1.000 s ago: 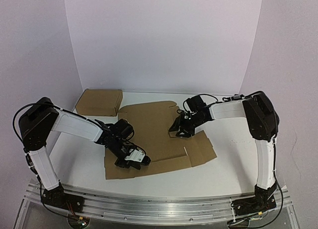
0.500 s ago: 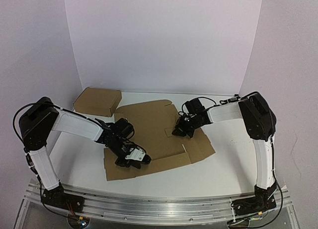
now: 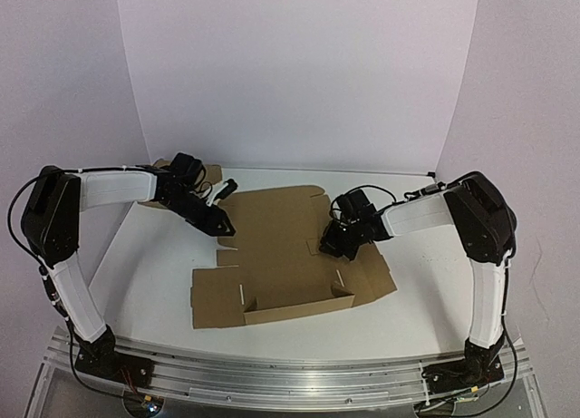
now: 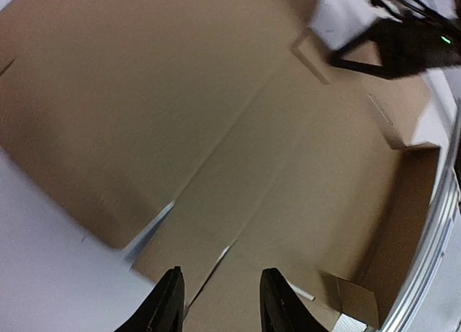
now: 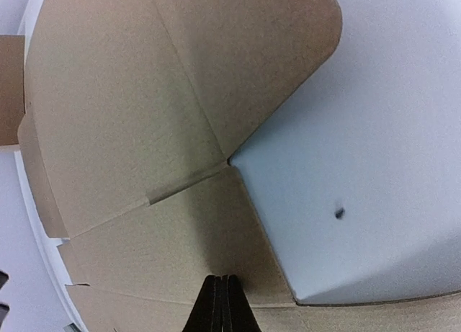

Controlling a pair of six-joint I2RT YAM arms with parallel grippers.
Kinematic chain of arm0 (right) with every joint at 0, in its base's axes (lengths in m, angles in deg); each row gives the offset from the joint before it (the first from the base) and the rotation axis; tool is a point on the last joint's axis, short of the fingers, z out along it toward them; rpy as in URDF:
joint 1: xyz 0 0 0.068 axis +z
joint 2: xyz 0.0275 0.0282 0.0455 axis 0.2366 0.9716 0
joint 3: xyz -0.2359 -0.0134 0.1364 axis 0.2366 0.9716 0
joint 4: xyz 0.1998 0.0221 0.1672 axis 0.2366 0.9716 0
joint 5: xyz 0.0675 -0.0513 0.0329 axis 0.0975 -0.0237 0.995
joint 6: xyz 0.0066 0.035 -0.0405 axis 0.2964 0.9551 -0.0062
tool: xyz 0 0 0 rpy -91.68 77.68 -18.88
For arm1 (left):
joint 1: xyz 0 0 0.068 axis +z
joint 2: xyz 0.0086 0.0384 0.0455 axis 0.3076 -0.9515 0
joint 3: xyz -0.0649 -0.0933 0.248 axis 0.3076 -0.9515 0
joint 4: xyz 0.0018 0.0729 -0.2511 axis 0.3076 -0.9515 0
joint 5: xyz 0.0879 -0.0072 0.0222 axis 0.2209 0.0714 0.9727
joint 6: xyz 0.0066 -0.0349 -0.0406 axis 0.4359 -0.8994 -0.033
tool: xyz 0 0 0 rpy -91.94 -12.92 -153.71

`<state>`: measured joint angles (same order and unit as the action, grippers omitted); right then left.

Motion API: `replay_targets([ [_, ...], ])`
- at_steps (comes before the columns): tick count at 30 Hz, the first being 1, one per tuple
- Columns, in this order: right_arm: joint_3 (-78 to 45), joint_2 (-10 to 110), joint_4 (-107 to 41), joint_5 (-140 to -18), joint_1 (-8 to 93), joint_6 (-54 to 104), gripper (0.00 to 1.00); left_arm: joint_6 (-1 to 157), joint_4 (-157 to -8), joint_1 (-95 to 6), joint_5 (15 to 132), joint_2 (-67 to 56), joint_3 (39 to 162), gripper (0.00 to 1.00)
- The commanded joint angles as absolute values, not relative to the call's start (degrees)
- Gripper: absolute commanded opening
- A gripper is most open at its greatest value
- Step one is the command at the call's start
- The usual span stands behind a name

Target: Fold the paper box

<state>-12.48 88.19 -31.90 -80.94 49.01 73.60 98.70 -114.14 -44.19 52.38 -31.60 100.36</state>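
The paper box (image 3: 276,246) lies mostly flat on the white table, a brown die-cut sheet with its round-cornered lid panel (image 5: 238,51) at the back. Its front strip (image 3: 299,306) stands up a little. My left gripper (image 3: 222,220) hovers over the sheet's rear left corner. In the left wrist view its fingers (image 4: 220,299) are open above the cardboard (image 4: 238,145) with nothing between them. My right gripper (image 3: 337,246) is shut, with its tips (image 5: 225,289) down on the cardboard beside the right flap's notch and nothing between them.
A second, ready-made brown box (image 3: 210,174) sits at the back left, mostly behind my left arm. White walls close in the back and sides. The metal rail (image 3: 290,377) runs along the near edge.
My left arm lifted off the sheet's front left corner, swung to the rear left and opened. My right gripper shut and slid slightly forward on the cardboard. The front strip now stands raised.
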Motion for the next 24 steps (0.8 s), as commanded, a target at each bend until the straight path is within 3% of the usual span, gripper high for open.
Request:
replay_targets([
  [1,-5.87,86.63,-19.0,-89.41,51.18,76.87,0.0,82.17,-120.88,-42.02,63.14,-30.43,96.83,0.39],
  [18,-0.43,80.52,-19.01,-89.22,54.92,77.8,0.0,84.32,-110.25,-42.09,59.14,-42.06,96.3,0.48],
  [24,-0.82,80.73,-19.16,-89.34,54.96,77.74,0.0,83.5,-111.41,-44.13,52.56,-43.46,98.17,0.41],
])
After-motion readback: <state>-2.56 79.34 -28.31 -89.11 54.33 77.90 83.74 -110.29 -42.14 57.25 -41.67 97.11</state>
